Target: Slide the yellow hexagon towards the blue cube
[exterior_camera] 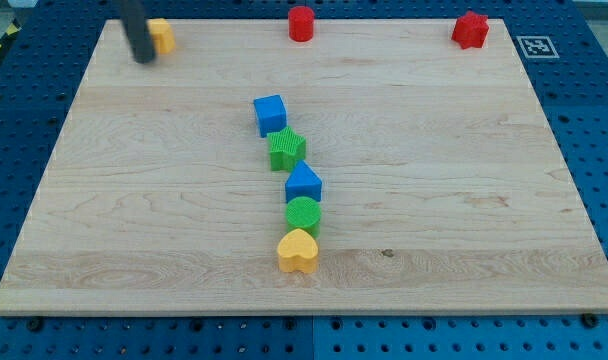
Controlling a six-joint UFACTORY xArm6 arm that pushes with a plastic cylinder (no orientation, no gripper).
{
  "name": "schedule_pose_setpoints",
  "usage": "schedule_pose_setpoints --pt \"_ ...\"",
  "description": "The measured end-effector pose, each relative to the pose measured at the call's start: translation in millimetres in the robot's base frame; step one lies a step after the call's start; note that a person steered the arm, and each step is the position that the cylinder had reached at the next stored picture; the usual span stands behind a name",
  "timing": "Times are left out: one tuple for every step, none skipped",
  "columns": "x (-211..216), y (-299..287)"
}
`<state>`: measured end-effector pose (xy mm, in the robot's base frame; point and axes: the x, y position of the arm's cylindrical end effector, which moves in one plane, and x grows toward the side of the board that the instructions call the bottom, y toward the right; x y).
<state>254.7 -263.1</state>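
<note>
The yellow hexagon [162, 36] sits at the board's far upper-left corner, about eleven o'clock from the board's centre, partly hidden by our rod. My tip [144, 58] rests just at the hexagon's seven o'clock side, touching or nearly touching it; we cannot tell which. We carry no jaws, only the straight dark rod, so there is nothing spread or pinching to report. The blue cube [270, 114] lies well apart from the hexagon, at its four o'clock, near the middle of the wooden board [464, 200]. From the cube a close chain of blocks runs toward six o'clock: a green star [286, 149], then a blue block with a pointed top [303, 184], a green cylinder [303, 215], and a yellow heart [298, 251] at the bottom end. Along the top edge, a red cylinder [301, 23] stands at twelve o'clock and another red block [471, 29], its shape unclear, at one o'clock near the right corner.
</note>
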Motion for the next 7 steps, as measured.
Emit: schedule_pose_setpoints --pt "-18 -41" --pt "-44 -31" --pt "-40 -3" --pt "-28 18" --pt "-26 43" --pt "-28 53" --pt "-43 53"
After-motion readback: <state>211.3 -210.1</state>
